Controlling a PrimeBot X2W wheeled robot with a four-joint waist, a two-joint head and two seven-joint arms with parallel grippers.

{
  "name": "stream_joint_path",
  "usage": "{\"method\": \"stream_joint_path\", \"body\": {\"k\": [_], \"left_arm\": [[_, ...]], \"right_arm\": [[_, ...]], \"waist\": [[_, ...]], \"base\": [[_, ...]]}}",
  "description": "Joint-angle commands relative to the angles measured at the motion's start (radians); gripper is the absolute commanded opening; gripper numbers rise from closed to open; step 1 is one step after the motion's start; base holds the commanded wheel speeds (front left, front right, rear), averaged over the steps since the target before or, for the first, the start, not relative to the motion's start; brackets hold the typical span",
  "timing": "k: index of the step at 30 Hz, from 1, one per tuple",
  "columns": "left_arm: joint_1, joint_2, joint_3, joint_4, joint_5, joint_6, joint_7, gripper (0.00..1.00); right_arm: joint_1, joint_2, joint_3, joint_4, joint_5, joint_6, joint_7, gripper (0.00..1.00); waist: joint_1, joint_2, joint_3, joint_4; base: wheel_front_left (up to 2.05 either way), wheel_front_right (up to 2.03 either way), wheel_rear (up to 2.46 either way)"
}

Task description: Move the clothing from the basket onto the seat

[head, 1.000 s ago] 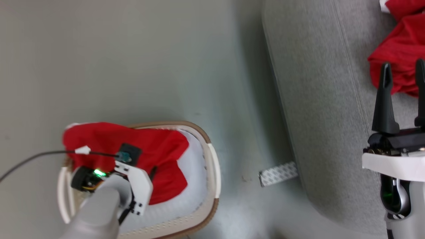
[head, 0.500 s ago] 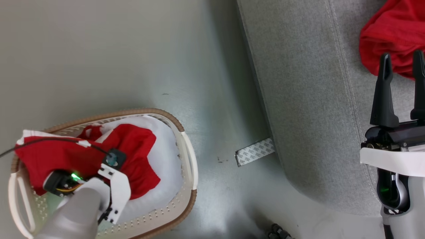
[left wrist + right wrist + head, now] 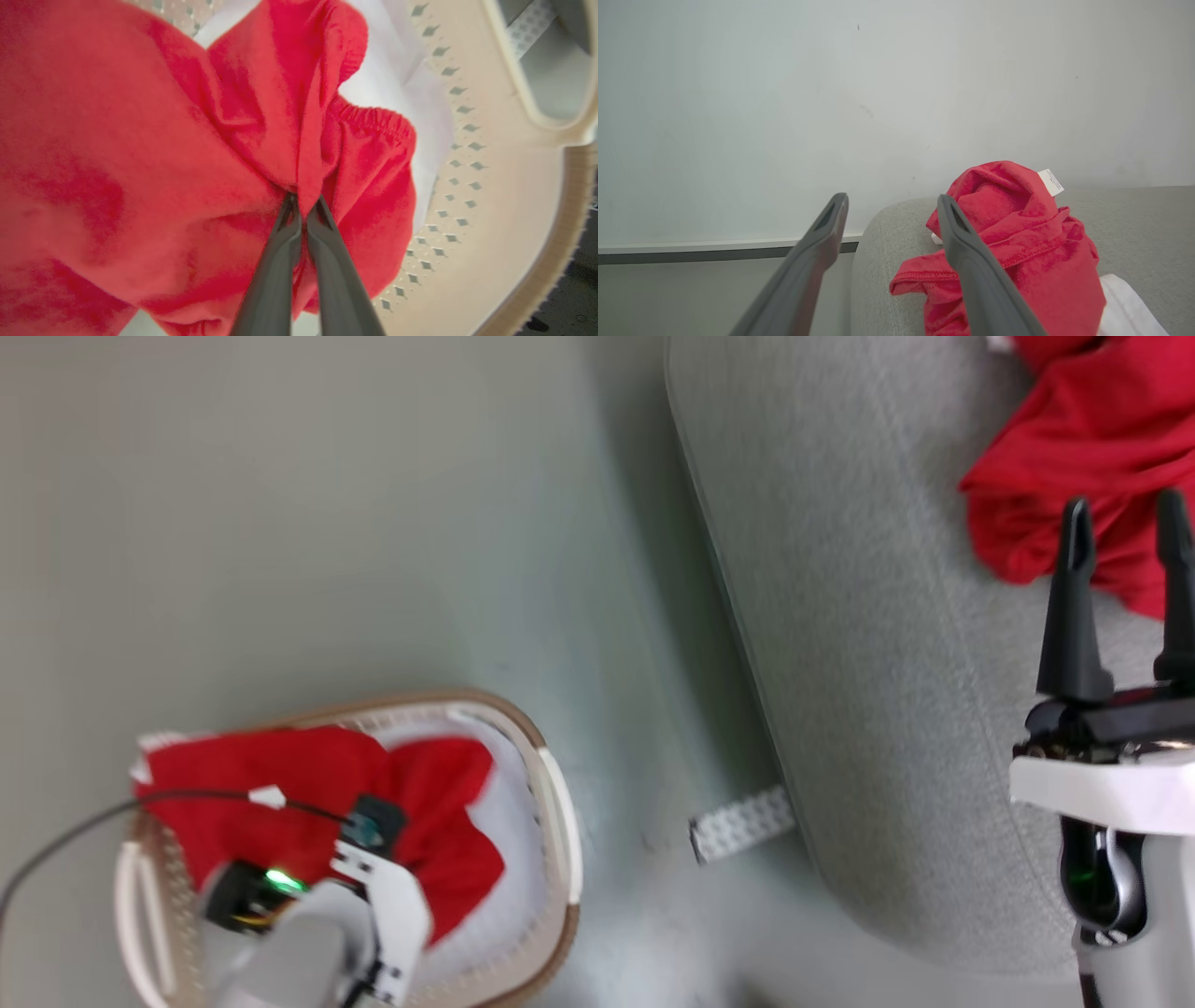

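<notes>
Red top [image 3: 1074, 429] lies on the seat [image 3: 840, 663], so 1 piece is done. My left gripper [image 3: 303, 205] pinches another red garment [image 3: 140, 140] inside the basket [image 3: 560, 821]; white cloth [image 3: 397, 79] lies under it. My right gripper [image 3: 1125, 504] hangs spread and empty over the seat.

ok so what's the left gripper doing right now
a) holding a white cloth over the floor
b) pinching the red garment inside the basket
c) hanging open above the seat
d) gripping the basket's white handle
B: in the left wrist view the left gripper has its fingers closed on a fold of the red garment, with the perforated wall of the basket just beside it.
</notes>
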Motion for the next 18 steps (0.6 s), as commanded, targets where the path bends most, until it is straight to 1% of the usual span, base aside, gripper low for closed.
{"method": "stream_joint_path", "body": {"k": [1, 4, 8, 13, 18], "left_arm": [[0.021, -0.015, 0.003, -0.004, -0.016, 0.0, -0.028, 0.0], [0.059, -0.049, 0.013, -0.015, -0.043, -0.005, -0.106, 0.0], [0.097, -0.082, 0.003, -0.029, -0.072, -0.009, -0.176, 0.0], [0.15, -0.104, -0.02, -0.091, -0.134, -0.011, -0.223, 0.0], [0.186, -0.11, -0.042, -0.192, -0.201, -0.011, -0.241, 0.0]], "right_arm": [[0.022, 0.0, -0.004, 0.007, -0.012, -0.002, 0.001, 1.0], [0.053, 0.0, 0.014, 0.034, -0.046, -0.002, 0.001, 1.0], [0.094, -0.009, 0.04, 0.074, -0.068, -0.002, 0.001, 1.0], [0.148, -0.022, 0.045, 0.109, -0.074, -0.002, 0.001, 1.0], [0.203, -0.029, 0.052, 0.131, -0.075, -0.002, 0.001, 1.0]], "waist": [[0.0, 0.0, -0.121, 0.053], [0.0, 0.0, -0.225, 0.091], [0.0, 0.0, -0.352, 0.143], [0.0, 0.0, -0.484, 0.202], [0.0, 0.0, -0.581, 0.253]], "base": [[0.0, 0.0, 0.0], [0.0, 0.0, 0.0], [0.0, 0.0, 0.0], [0.0, 0.0, 0.0], [0.0, 0.0, 0.0]]}}
